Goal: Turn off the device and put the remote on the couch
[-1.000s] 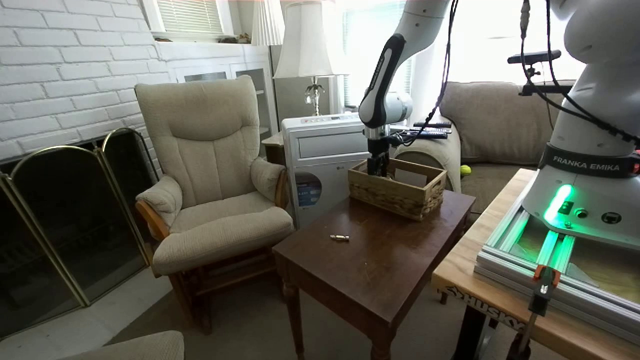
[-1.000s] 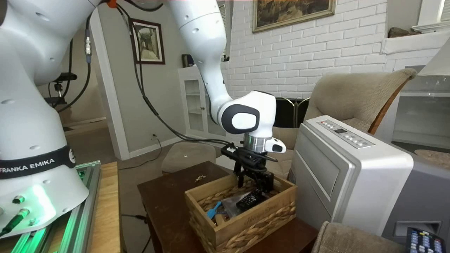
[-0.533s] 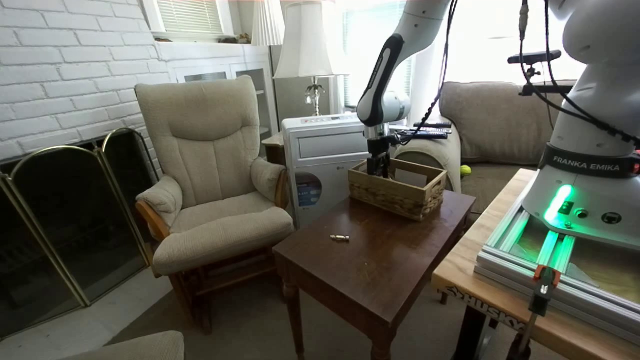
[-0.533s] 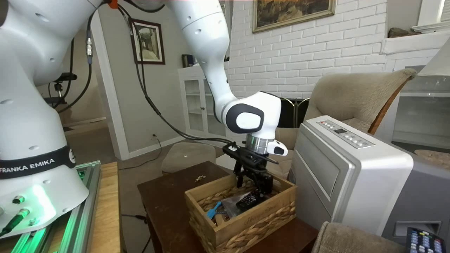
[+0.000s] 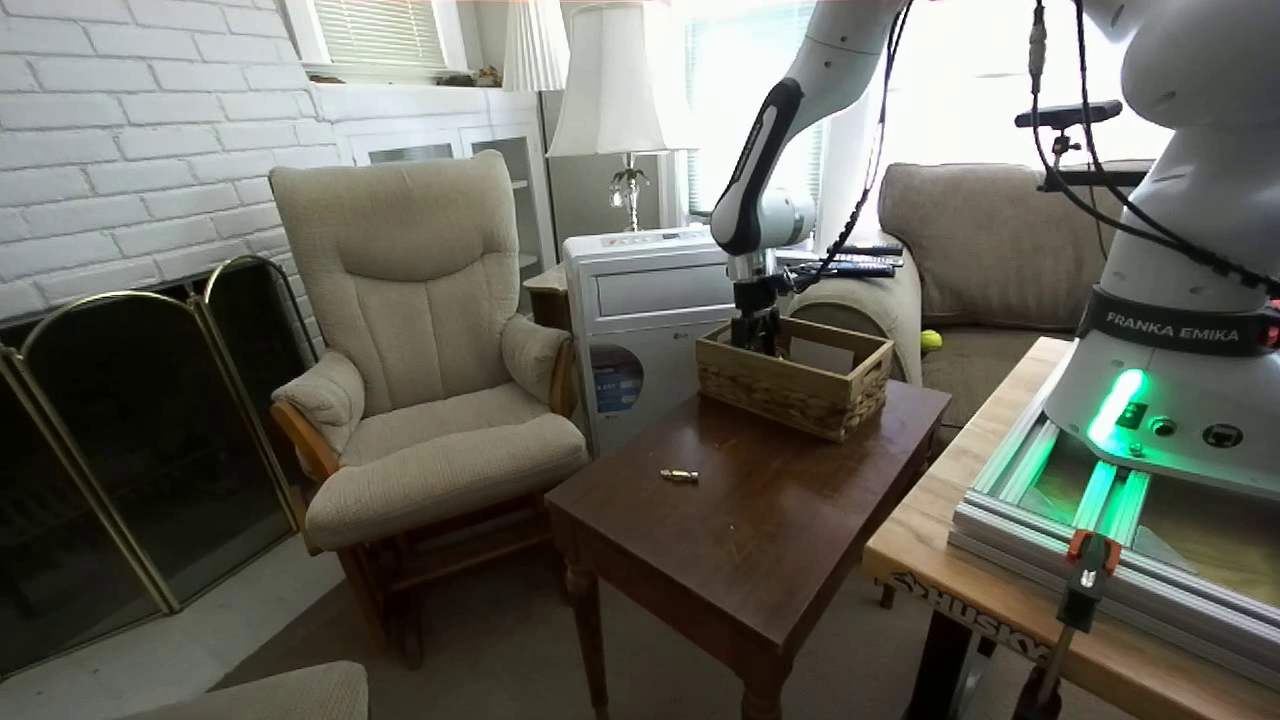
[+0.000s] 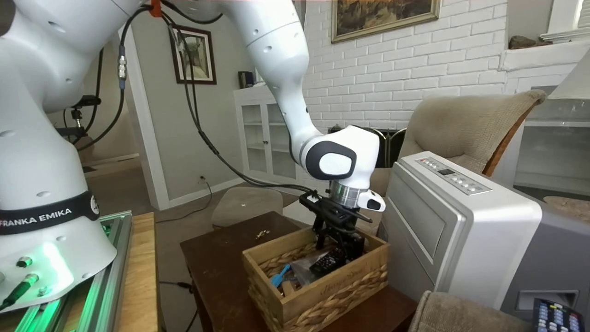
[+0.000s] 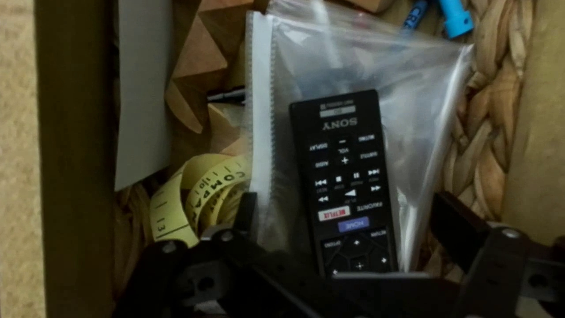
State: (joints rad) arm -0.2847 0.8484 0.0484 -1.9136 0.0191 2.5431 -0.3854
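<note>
A black Sony remote (image 7: 348,176) lies on a clear zip bag inside the woven basket (image 6: 318,297). My gripper (image 7: 346,214) reaches down into that basket, its jaws wide apart, one finger to each side of the remote; contact with it cannot be made out. In both exterior views the fingertips are partly lost among the basket's walls and contents. A white device (image 6: 461,221) with a button panel on top, seemingly a portable air conditioner, stands beyond the basket. The tan couch (image 5: 990,250) is at the back right, with several other remotes (image 5: 865,262) on its arm.
The basket stands on a dark wooden table (image 5: 740,520), where a small brass piece (image 5: 680,476) lies. Around the remote are a yellow tape measure (image 7: 198,198), a grey card (image 7: 143,88) and blue items (image 7: 454,17). A cream armchair (image 5: 420,300) sits beside the device.
The arm has shifted slightly, carrying the gripper a little lower and toward the device's side of the basket. The jaws have stayed open; the basket and remote look unmoved.
</note>
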